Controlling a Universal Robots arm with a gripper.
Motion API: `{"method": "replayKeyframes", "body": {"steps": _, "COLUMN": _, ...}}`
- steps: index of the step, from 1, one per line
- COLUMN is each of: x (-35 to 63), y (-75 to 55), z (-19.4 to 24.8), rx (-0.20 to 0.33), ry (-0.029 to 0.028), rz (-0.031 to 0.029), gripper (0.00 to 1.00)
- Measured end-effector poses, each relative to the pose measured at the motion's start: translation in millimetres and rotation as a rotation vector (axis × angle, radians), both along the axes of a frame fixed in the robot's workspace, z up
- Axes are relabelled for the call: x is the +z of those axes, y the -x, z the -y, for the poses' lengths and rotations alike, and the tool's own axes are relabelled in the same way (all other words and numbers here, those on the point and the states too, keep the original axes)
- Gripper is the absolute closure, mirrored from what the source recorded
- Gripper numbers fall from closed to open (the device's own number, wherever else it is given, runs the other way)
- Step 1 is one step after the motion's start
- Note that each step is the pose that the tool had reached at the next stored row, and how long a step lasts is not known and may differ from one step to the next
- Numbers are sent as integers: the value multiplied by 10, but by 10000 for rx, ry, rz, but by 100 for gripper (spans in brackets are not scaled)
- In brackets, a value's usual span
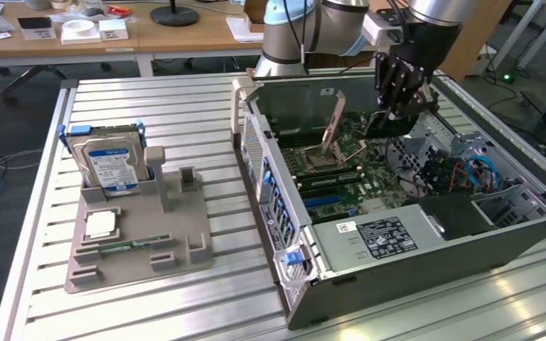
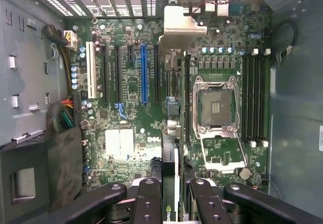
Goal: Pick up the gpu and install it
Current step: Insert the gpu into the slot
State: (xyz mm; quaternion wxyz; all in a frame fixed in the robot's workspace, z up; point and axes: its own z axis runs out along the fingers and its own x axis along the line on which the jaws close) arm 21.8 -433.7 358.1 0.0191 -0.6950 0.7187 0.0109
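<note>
Here, the tool (image 1: 397, 114) hangs over the open computer case (image 1: 443, 249), its black fingers (image 2: 149, 204) drawn narrow and clamped on the graphics card (image 1: 385, 129). The card is held on edge, with one finger against each face, and its free edge points away from the tool toward the motherboard (image 2: 131, 82) directly below. Whether that edge touches the board cannot be told.

Beneath the tool, to one side of the card's line, lies the long blue slot (image 2: 144, 72), flanked by black slots. To the other side lies the square processor socket (image 2: 216, 105) with its metal frame. Both are near the card but apart from it. Farther beyond the socket from the tool run the black memory slots (image 2: 254, 100).

Well apart from the tool, toward the exterior view's left, a grey holder (image 1: 150, 241) rests on the slatted metal tabletop (image 1: 159, 106). In it a hard drive (image 1: 111, 167) with a blue label stands upright. A square processor chip (image 1: 99, 226) lies flat, and just beside that lies a narrow green memory stick (image 1: 121, 246)
</note>
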Motion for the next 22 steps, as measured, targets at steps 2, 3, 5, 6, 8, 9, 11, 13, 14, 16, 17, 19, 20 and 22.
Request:
{"method": "replayKeyframes", "body": {"steps": 2, "x": -19, "y": 2, "z": 0, "rx": 1, "ry": 0, "rz": 0, "gripper": 74}}
{"method": "replayKeyframes", "body": {"steps": 3, "x": -31, "y": 2, "z": 0, "rx": 1, "ry": 0, "rz": 0, "gripper": 74}}
{"method": "replayKeyframes", "body": {"steps": 5, "x": -59, "y": 6, "z": -1, "rx": -1, "ry": 0, "rz": 0, "gripper": 74}}
{"method": "replayKeyframes", "body": {"steps": 6, "x": -74, "y": 9, "z": -1, "rx": -1, "ry": 1, "rz": 0, "gripper": 74}}
{"method": "replayKeyframes", "body": {"steps": 8, "x": -107, "y": 17, "z": -2, "rx": 0, "ry": 0, "rz": 1, "gripper": 74}}
{"method": "replayKeyframes", "body": {"steps": 9, "x": -123, "y": 22, "z": -2, "rx": 0, "ry": 1, "rz": 1, "gripper": 74}}
{"method": "replayKeyframes", "body": {"steps": 11, "x": -151, "y": 30, "z": -2, "rx": 0, "ry": 1, "rz": 2, "gripper": 74}}
{"method": "replayKeyframes", "body": {"steps": 13, "x": -182, "y": 41, "z": -2, "rx": 1, "ry": 1, "rz": 3, "gripper": 74}}
{"method": "replayKeyframes", "body": {"steps": 14, "x": -197, "y": 50, "z": -2, "rx": 1, "ry": 1, "rz": 4, "gripper": 74}}
{"method": "replayKeyframes", "body": {"steps": 16, "x": -225, "y": 71, "z": -2, "rx": 1, "ry": 0, "rz": 20, "gripper": 74}}
{"method": "replayKeyframes", "body": {"steps": 17, "x": -240, "y": 81, "z": -2, "rx": 1, "ry": 0, "rz": 39, "gripper": 74}}
{"method": "replayKeyframes", "body": {"steps": 19, "x": -263, "y": 91, "z": -2, "rx": 4, "ry": 0, "rz": 93, "gripper": 74}}
{"method": "replayKeyframes", "body": {"steps": 20, "x": -272, "y": 94, "z": -2, "rx": 10, "ry": 1, "rz": 123, "gripper": 74}}
{"method": "replayKeyframes", "body": {"steps": 22, "x": -284, "y": 96, "z": -2, "rx": 28, "ry": 1, "rz": 162, "gripper": 74}}
